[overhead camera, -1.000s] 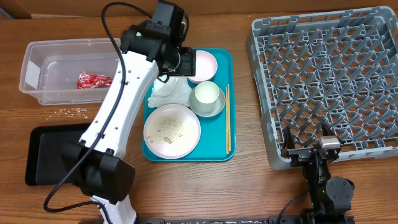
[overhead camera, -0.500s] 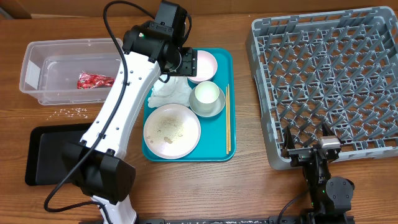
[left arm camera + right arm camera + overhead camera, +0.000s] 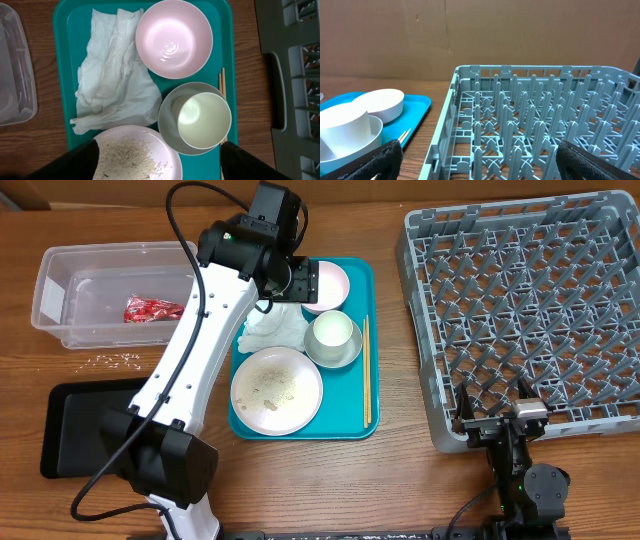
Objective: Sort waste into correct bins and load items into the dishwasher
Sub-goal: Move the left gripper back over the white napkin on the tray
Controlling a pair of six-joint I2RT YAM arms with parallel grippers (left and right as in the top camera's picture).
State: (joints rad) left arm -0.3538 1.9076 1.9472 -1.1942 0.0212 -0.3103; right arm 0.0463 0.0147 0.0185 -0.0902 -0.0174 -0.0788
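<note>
A crumpled white napkin [image 3: 275, 330] lies on the teal tray beside a pink bowl [image 3: 327, 285], a white cup [image 3: 332, 330] standing in a grey bowl [image 3: 347, 358], a rice-strewn white plate [image 3: 277, 388] and chopsticks [image 3: 366, 370]. My left gripper [image 3: 287, 283] hovers open and empty above the tray's far end. In the left wrist view its jaws [image 3: 159, 147] straddle the plate [image 3: 135, 155], with the napkin [image 3: 112, 85], pink bowl [image 3: 174, 37] and cup [image 3: 204, 120] ahead. The clear tub [image 3: 60, 285] holds a red scrap [image 3: 152, 309]. My right gripper [image 3: 495, 420] is open at the grey rack's [image 3: 530, 310] front edge.
The black tray [image 3: 85, 425] lies at the front left. Loose rice grains [image 3: 118, 360] lie on the table between it and the tub. The teal tray [image 3: 350, 420] sits mid-table. In the right wrist view the rack [image 3: 530, 115] fills the space ahead of my open jaws [image 3: 480, 150].
The left gripper has opened slightly wider. Nothing else has moved.
</note>
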